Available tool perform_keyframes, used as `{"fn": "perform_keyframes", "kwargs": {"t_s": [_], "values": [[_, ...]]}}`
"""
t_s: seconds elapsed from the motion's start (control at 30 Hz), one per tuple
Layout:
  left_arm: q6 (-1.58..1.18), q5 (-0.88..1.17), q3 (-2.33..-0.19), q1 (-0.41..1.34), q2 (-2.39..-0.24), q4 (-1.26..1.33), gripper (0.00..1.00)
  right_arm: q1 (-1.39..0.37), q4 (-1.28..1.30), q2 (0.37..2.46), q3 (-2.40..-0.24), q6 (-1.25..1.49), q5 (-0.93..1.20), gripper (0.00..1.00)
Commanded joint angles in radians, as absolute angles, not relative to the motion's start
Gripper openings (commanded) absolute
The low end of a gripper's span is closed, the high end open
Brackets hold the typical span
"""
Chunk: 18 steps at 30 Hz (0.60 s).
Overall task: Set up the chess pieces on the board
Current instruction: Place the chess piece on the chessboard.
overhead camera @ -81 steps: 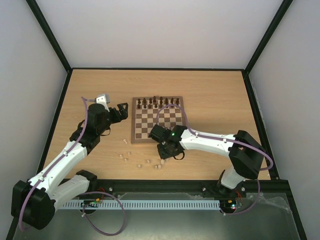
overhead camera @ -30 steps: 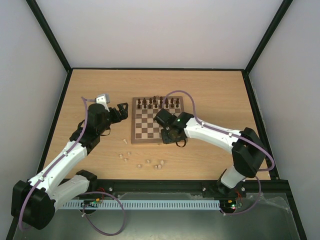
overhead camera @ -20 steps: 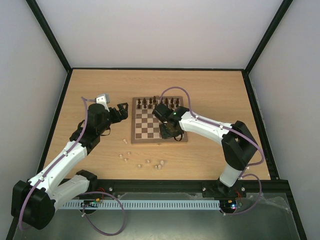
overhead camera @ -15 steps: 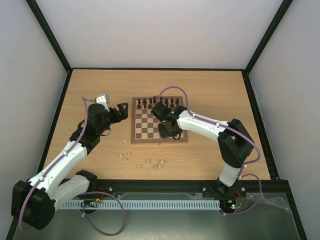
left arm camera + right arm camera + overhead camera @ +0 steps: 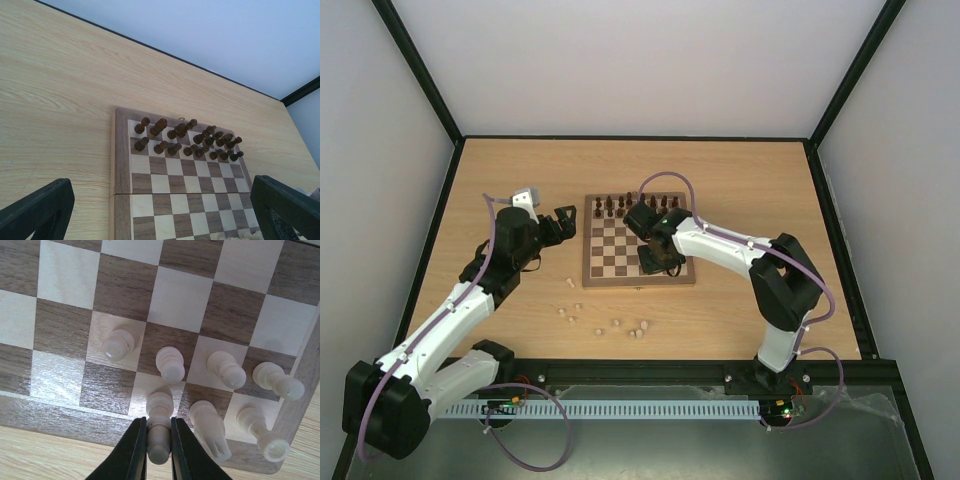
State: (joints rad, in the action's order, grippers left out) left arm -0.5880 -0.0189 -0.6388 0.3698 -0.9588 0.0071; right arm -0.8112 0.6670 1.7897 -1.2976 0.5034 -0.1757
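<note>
The checkered wooden board (image 5: 610,252) lies mid-table, with dark brown pieces (image 5: 630,206) in its two far rows. My right gripper (image 5: 656,262) is over the board's near right part, shut on a pale beige piece (image 5: 159,432) held upright over a light near-row square. Several pale pieces (image 5: 171,365) stand beside it in the near two rows. My left gripper (image 5: 566,219) hovers open and empty just left of the board. In the left wrist view the board (image 5: 150,185) and dark pieces (image 5: 187,140) lie ahead.
Several loose pale pieces (image 5: 616,324) lie on the wooden table (image 5: 740,180) between the board and the arm bases. Black frame rails border the table.
My right gripper has moved from just in front of the board onto the board's near right rows. The left arm has not moved.
</note>
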Motion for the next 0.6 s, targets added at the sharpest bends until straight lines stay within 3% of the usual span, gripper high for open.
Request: {"fn": "perform_keyframes", "kwargs": {"t_s": [0.0,0.57], "values": [[-0.588,-0.023,-0.646,0.365,-0.953,0.003,1.00,-0.803,0.692,1.808,-1.313,0.489,-0.170,0.14],[-0.587,-0.023,-0.646,0.365,-0.958,0.003,1.00,-0.843,0.720,1.684,-1.302,0.518,-0.135,0.31]]}}
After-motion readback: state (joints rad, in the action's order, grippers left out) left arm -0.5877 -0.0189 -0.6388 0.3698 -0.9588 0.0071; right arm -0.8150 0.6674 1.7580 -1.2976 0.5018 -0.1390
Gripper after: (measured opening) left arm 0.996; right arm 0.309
